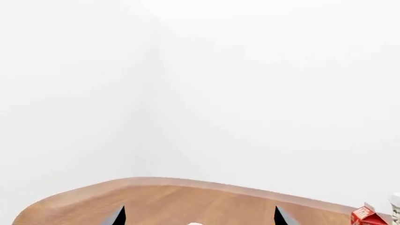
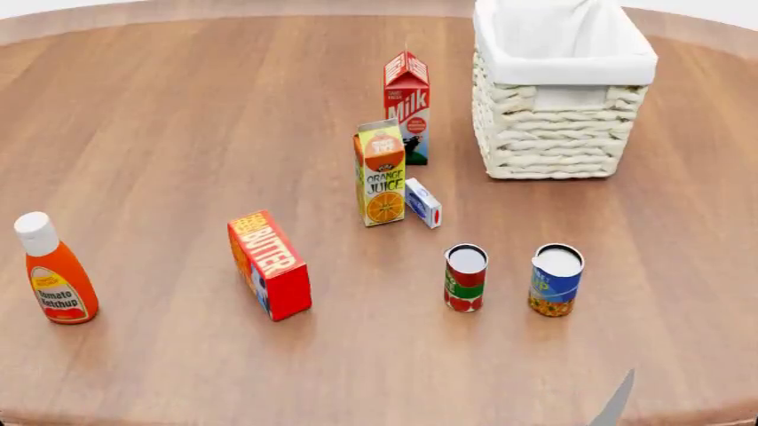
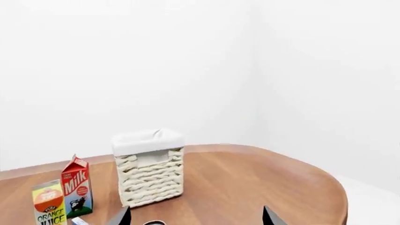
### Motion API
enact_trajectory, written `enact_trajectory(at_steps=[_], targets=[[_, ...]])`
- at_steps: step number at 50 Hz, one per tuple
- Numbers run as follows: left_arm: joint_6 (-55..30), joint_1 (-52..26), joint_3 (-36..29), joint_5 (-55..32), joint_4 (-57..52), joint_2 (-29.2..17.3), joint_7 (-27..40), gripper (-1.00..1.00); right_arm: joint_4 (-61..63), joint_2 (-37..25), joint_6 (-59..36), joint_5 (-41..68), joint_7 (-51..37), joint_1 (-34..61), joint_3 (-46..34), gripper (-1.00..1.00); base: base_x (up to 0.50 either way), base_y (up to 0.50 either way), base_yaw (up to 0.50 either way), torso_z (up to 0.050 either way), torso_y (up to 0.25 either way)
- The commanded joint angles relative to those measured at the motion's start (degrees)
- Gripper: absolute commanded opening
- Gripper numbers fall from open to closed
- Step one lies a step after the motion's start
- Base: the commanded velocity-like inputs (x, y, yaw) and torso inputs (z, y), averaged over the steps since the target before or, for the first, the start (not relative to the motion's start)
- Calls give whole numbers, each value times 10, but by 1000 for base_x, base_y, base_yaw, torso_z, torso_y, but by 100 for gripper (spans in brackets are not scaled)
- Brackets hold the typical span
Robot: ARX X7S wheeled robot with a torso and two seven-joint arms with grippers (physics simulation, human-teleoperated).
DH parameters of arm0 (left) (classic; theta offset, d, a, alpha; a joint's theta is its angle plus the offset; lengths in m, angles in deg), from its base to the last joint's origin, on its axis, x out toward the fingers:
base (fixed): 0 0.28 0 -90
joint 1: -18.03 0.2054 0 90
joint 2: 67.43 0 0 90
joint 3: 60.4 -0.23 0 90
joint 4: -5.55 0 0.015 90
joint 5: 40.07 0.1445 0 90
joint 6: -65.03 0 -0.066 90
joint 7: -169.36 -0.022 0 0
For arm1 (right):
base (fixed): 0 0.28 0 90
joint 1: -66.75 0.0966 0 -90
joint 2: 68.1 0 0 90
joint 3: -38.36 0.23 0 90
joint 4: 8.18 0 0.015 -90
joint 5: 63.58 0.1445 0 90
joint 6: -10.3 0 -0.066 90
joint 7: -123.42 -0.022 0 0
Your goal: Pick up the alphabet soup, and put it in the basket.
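Head view: alphabet soup [image 2: 556, 280] upright, beyond right tool [image 2: 613, 401]; untouched

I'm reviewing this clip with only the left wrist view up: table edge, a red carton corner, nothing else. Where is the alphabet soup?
Observer: The head view shows the alphabet soup upright near the table's front right, apart from the red and green can to its left.
Operator: And the basket?
Observer: The basket stands at the back right, beyond the soup; nothing shows inside but its white lining.
Operator: Is the right gripper near the can?
Observer: Not on it. In the right wrist view the right gripper has its fingertips spread with nothing between them, pointing toward the basket.
Operator: What is my red carton?
Observer: The milk carton, standing behind the orange juice carton.
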Motion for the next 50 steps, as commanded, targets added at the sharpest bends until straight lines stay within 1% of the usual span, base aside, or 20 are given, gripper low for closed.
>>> enact_trajectory(at_steps=[1, 37, 50], targets=[[18, -1, 2, -12, 3, -4, 16, 100, 5, -7, 8, 7, -11, -4, -3, 100, 0, 0, 0, 0, 0], [27, 12, -13, -21, -10, -27, 42, 100, 1, -24, 7, 29, -26, -5, -22, 100, 0, -134, 0, 0, 0], [28, 3, -16, -19, 3, -32, 52, 100, -5, -32, 5, 34, -31, 0, -25, 100, 0, -138, 0, 0, 0]])
